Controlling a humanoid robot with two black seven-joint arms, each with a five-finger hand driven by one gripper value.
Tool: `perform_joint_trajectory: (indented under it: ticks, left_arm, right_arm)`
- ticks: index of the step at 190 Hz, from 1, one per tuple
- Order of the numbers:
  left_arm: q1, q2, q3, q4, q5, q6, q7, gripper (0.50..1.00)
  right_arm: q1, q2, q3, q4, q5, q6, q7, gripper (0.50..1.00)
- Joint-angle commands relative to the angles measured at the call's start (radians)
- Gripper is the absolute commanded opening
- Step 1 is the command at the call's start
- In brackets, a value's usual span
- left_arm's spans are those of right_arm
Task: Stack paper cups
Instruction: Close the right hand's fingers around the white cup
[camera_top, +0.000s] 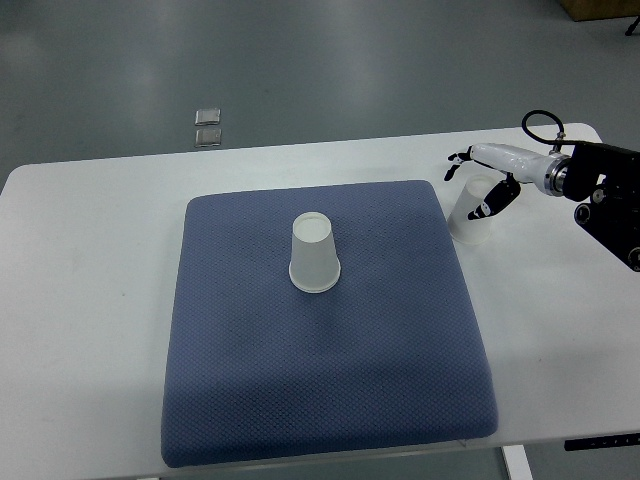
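1. A translucent white paper cup (315, 253) is sitting upside down near the middle of the blue textured fabric mat (230, 380), well apart from everything else. Being light and resting on soft fabric, it is likely going to tip or slide if another cup is being pushed onto it off-centre or at a tilt.

2. The mat itself is lying on the white table (80, 300); its soft, uneven surface is giving any stack a less steady footing than the bare table would.

3. A second translucent paper cup (470, 210) is standing just off the mat's right edge on the table, seemingly upside down too, though it is partly hidden.

4. The right robot hand (482, 183) is reaching in from the right, its fingers spread around the top of this second cup. They are not actually clamping it. If the grip is loose, the cup is risking slipping out during the lift; if too tight, the thin wall is risking being crushed, which would be stopping it nesting cleanly.

5. The left arm is not showing.
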Motion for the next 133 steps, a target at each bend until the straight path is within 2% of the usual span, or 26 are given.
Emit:
perform_joint_trajectory:
  ticks: [1,86,111,122,133]
  left_arm:
    - [0.0,0.0,-0.002,0.0,0.0,0.0,0.001,1.0]
    - [0.0,0.0,0.0,0.0,0.0,0.0,0.001,1.0]
    - [0.001,0.0,0.0,0.0,0.0,0.0,-0.001,1.0]
    - [0.0,0.0,-0.002,0.0,0.0,0.0,-0.001,1.0]
    - [0.0,0.0,0.0,0.0,0.0,0.0,-0.001,1.0]
  right_arm:
    - [0.003,-0.001,-0.001,-0.009,-0.036,-0.01,0.0,0.932]
    - [0.015,-0.005,-0.058,-0.044,-0.064,-0.056,0.021,0.926]
    - [0.015,-0.005,-0.067,-0.044,-0.064,-0.062,0.023,0.889]
    - [0.015,-0.007,-0.075,-0.044,-0.064,-0.062,0.024,0.84]
    - [0.015,-0.008,-0.078,-0.044,-0.064,-0.062,0.024,0.817]
